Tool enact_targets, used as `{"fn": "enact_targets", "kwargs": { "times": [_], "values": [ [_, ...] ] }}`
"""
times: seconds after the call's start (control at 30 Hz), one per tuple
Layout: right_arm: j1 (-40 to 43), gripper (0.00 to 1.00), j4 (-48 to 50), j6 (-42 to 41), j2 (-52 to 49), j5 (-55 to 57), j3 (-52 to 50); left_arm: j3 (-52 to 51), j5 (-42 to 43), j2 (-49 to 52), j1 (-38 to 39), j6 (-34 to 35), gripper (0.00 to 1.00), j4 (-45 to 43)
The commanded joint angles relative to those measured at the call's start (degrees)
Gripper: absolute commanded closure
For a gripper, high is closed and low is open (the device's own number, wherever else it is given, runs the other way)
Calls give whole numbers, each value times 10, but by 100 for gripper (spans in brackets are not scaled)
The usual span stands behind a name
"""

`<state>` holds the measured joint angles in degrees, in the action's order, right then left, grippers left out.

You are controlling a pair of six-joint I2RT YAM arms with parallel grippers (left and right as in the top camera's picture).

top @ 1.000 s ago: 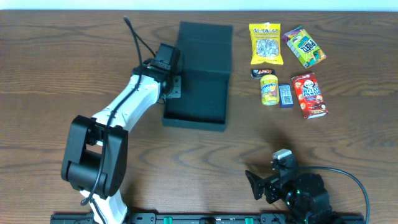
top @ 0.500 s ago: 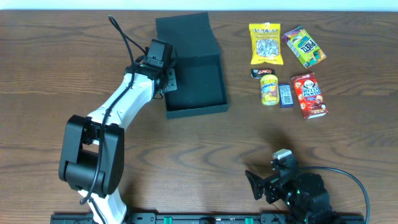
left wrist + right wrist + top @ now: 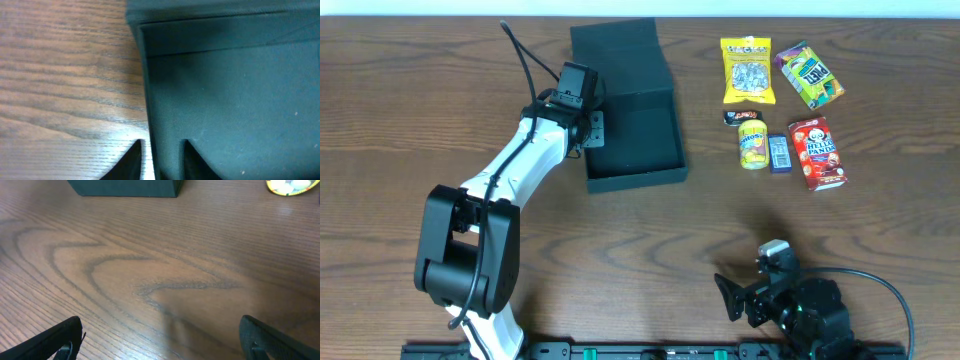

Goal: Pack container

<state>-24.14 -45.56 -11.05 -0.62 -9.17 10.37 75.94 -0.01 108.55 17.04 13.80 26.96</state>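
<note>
left fingers (image 3: 590, 130): gap narrow, astride the container (image 3: 635, 140) left wall, one tip outside over the wood, one inside. Looks like a pinch on that wall, but the contact itself is below the wrist view's frame.

right fingers (image 3: 730, 297): spread wide, holding nothing, parked low at the counter (image 3: 650, 250) near edge, right of centre.

Change: a second ago the container sat square to the counter edges and further right. Half a second ago it had slid toward the left edge and turned a little anticlockwise. No shift since, so the drag looks finished.

Container is now near the far edge, left of centre, with the lid flap (image 3: 615, 50) laid open toward the far edge and the tray empty.

Snack packs (image 3: 780, 110) are all outside, grouped toward the far right corner, and the gap to them is wider than before.

Read: still positioning, nothing packed yet. Likely next: let go of the wall, start picks.
</note>
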Motion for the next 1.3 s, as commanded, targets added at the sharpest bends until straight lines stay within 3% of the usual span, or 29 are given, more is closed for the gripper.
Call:
{"fn": "enact_targets", "kwargs": {
  "times": [0.0,0.07,0.43,0.47,0.5,0.6,0.87,1.27],
  "values": [
    [-3,1,-1,8,3,-1,-3,10,0,2,-1,-10,88,2],
    [-3,1,-1,9,3,-1,-3,10,0,4,-1,-10,94,2],
    [-3,1,-1,8,3,-1,-3,10,0,12,-1,-12,94,15],
    [-3,1,-1,9,3,0,-3,10,1,12,-1,-11,78,15],
    [-3,1,-1,9,3,0,-3,10,0,12,-1,-9,44,15],
    [-3,1,-1,8,3,-1,-3,12,1,11,-1,-9,2,16],
    [-3,1,-1,9,3,0,-3,66,1,-48,-1,-2,5,116],
    [-3,1,-1,8,3,-1,-3,81,1,-255,-1,-1,5,330]
  ]
}}
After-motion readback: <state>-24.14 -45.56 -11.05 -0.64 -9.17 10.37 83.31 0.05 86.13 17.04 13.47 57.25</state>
